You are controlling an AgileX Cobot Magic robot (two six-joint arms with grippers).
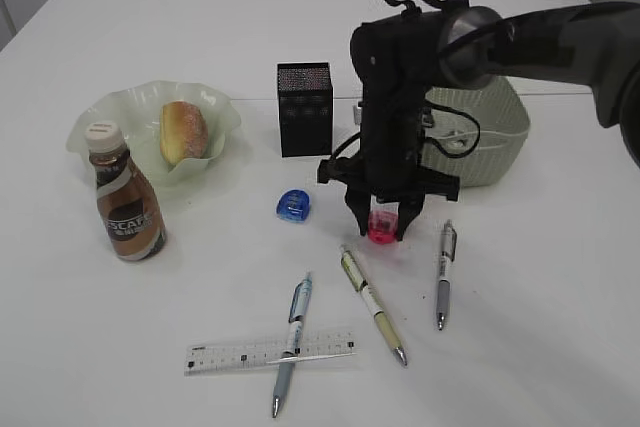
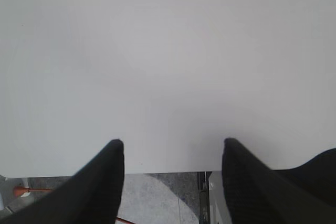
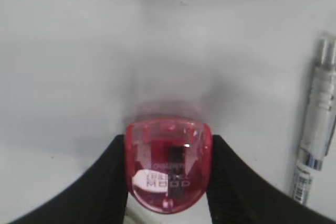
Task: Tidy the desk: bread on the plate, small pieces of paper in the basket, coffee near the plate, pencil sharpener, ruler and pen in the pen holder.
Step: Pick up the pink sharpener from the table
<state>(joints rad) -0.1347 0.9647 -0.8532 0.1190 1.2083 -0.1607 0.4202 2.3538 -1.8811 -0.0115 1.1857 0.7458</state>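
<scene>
My right gripper (image 1: 382, 231) is shut on a red pencil sharpener (image 1: 382, 227) that is just being lifted off the table; in the right wrist view both fingers press the sides of the sharpener (image 3: 169, 166). A blue pencil sharpener (image 1: 294, 205) lies to its left. The black pen holder (image 1: 304, 107) stands behind. Bread (image 1: 183, 133) lies on the green plate (image 1: 100, 122), with the coffee bottle (image 1: 128, 197) in front of it. A ruler (image 1: 240, 355) and three pens (image 1: 372, 305) lie near the front. My left gripper (image 2: 173, 142) is open and empty over the table edge. Small pieces of paper are out of view.
A pale woven basket (image 1: 480, 132) stands behind my right arm. One pen (image 1: 292, 342) lies across the ruler, and another pen (image 1: 443, 275) lies just right of my right gripper, showing at the right edge as a silver pen (image 3: 317, 129).
</scene>
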